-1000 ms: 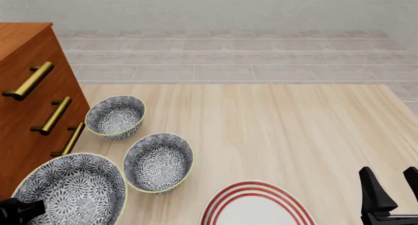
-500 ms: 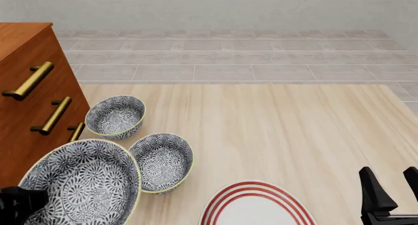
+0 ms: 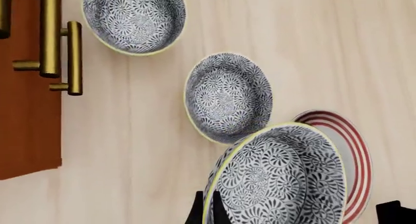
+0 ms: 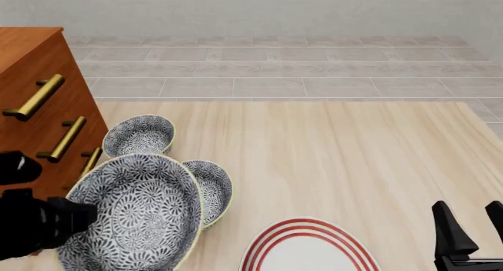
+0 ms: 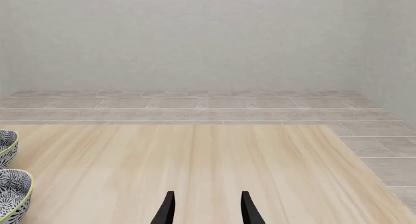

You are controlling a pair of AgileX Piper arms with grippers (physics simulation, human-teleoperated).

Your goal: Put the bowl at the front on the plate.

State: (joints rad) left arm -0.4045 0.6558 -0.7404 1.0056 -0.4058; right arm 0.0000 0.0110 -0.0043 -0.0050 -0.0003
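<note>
The bowl (image 4: 133,218) with the dark floral pattern and pale yellow rim hangs above the table's front left, tilted, with my left gripper (image 4: 75,215) shut on its left rim. In the left wrist view my left gripper (image 3: 206,212) pinches the rim of the bowl (image 3: 279,180), which covers part of the plate (image 3: 356,151). The white plate (image 4: 307,227) with red rings lies at the front, right of the bowl. My right gripper (image 4: 469,215) stands open and empty at the front right, its fingers apart in the right wrist view (image 5: 206,199).
Two look-alike bowls sit on the table: a middle bowl (image 4: 216,188), partly hidden behind the held one, and a far bowl (image 4: 140,135). A wooden dresser (image 4: 32,124) with brass handles (image 4: 67,138) stands along the left edge. Tiled floor lies beyond the table.
The bowl has risen off the table in my left gripper and shifted toward the right, now overlapping the middle bowl in the front view. The right arm has not moved.
</note>
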